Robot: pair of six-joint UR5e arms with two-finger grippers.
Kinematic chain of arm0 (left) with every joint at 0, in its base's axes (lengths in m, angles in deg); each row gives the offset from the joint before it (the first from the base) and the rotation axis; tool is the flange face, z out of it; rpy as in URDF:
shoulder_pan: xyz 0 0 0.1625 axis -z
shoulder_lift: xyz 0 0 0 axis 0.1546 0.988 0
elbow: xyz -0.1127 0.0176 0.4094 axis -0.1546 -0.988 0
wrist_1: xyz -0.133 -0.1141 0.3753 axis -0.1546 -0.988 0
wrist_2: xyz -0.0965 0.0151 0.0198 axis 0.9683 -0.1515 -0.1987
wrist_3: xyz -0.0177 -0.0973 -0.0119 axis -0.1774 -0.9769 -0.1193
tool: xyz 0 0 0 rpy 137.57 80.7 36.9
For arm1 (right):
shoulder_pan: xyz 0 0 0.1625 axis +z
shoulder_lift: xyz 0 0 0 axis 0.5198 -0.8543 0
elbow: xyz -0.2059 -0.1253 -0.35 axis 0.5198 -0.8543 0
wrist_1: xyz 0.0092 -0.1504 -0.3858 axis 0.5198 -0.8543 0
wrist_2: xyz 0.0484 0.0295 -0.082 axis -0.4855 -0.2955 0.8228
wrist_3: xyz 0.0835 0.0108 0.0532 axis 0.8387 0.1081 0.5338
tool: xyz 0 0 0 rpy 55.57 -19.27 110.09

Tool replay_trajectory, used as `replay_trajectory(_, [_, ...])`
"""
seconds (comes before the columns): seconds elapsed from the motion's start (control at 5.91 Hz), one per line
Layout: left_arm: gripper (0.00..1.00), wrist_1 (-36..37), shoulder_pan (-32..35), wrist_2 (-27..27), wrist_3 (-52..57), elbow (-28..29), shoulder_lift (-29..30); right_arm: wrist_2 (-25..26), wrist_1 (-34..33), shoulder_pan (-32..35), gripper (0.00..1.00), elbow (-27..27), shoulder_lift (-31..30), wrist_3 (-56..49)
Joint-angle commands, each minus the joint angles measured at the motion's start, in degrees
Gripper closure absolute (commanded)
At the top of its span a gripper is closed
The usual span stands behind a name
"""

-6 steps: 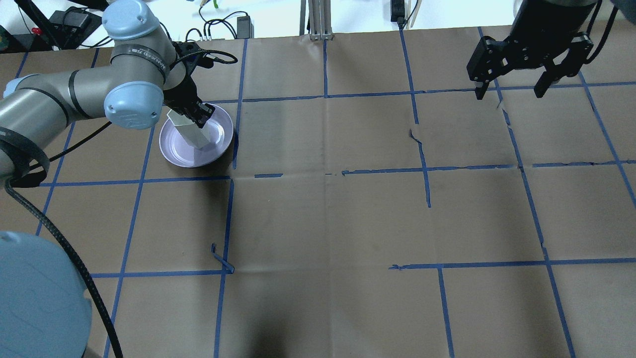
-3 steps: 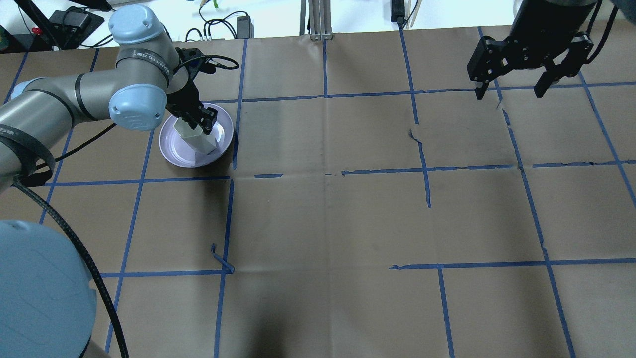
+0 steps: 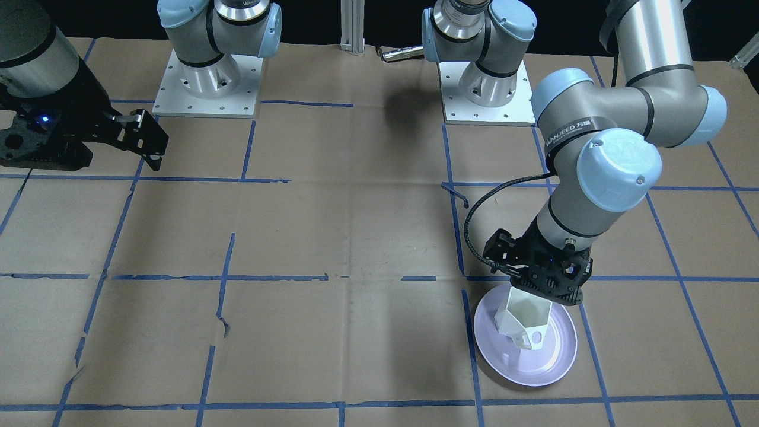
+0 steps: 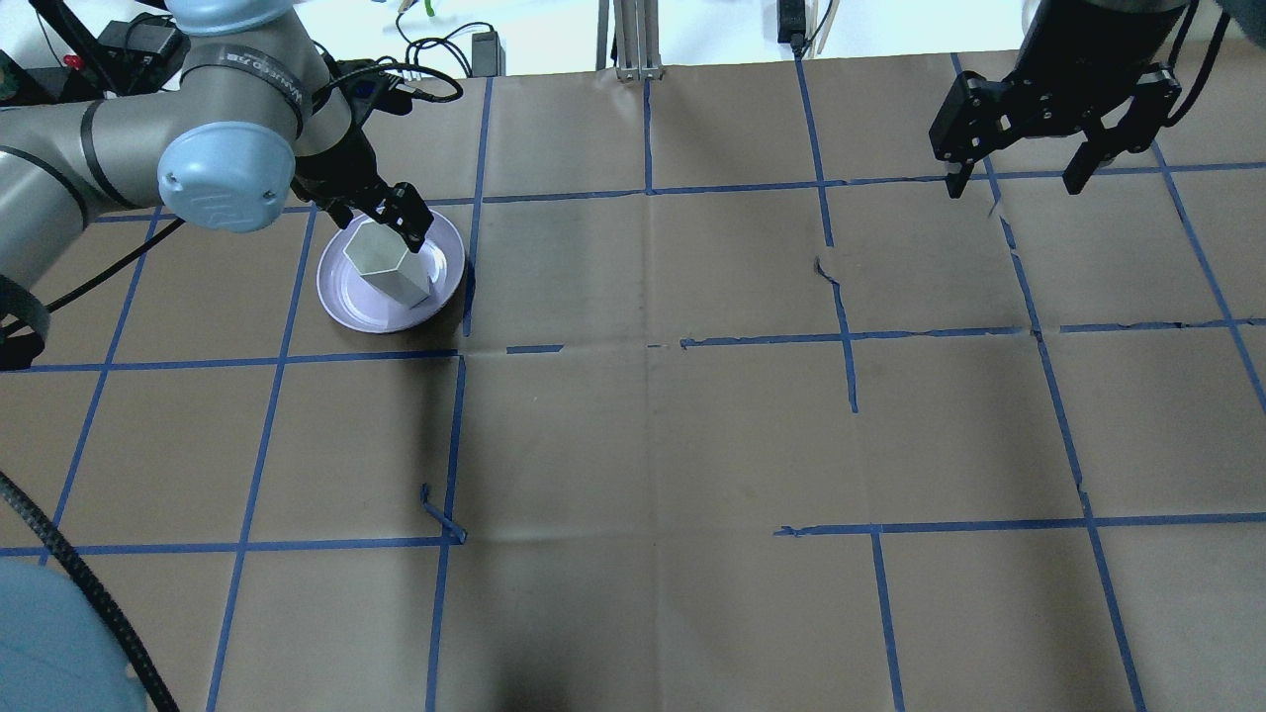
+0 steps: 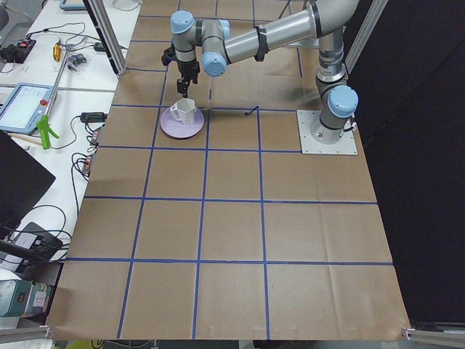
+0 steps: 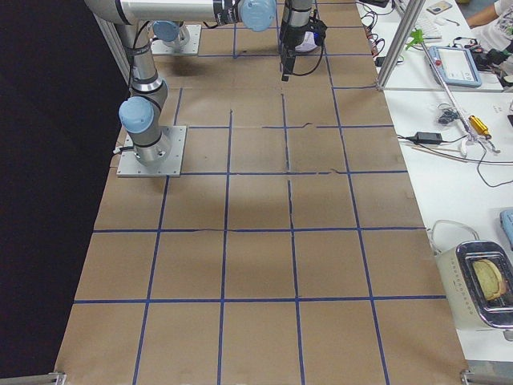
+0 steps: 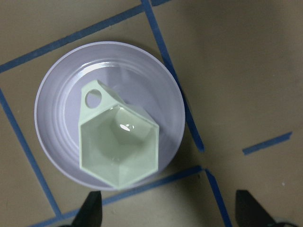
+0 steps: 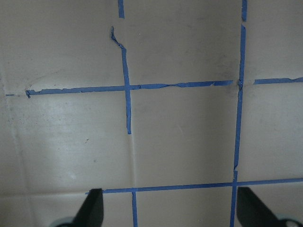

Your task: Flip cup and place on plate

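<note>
Brown paper-covered table (image 4: pixel 643 425), taped into a blue grid, is carrying the setup. Small white faceted ceramic cup (image 4: pixel 388 265) is standing mouth-up on the round glossy pale-lavender plate (image 4: pixel 341 302), well inside its raised rim, thin angular handle (image 7: pixel 93 98) sticking out to one side.

Left gripper (image 7: pixel 171 208) is hovering just above the cup, jaws spread wide and gripping nothing. Right gripper (image 4: pixel 1017 180) is hanging well apart over the paper, jaws likewise parted and empty.

Judgement: placement is looking done, with only the retreat outstanding.

Risk: in the overhead view one fingertip is sitting close to the hexagonal rim. Sideways drift during lift-off could clip it, tipping the cup or skating it across the glossy plate.
</note>
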Motion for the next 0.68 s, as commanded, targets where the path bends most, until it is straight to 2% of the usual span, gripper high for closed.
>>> replay_trajectory(0.0, [0.02, -12.7, 2.5, 0.0, -7.2, 2.9, -7.0, 0.0, 0.0, 0.0, 0.00, 0.0, 0.0, 0.0])
replay_trajectory(0.17, [0.01, -19.1, 3.7, 0.5, -11.5, 5.6, -9.2, 0.0, 0.0, 0.0, 0.00, 0.0, 0.0, 0.0])
replay_trajectory(0.51, [0.01, -21.7, 4.2, 3.3, -18.7, 6.1, -11.4, 0.0, 0.0, 0.0, 0.00, 0.0, 0.0, 0.0])
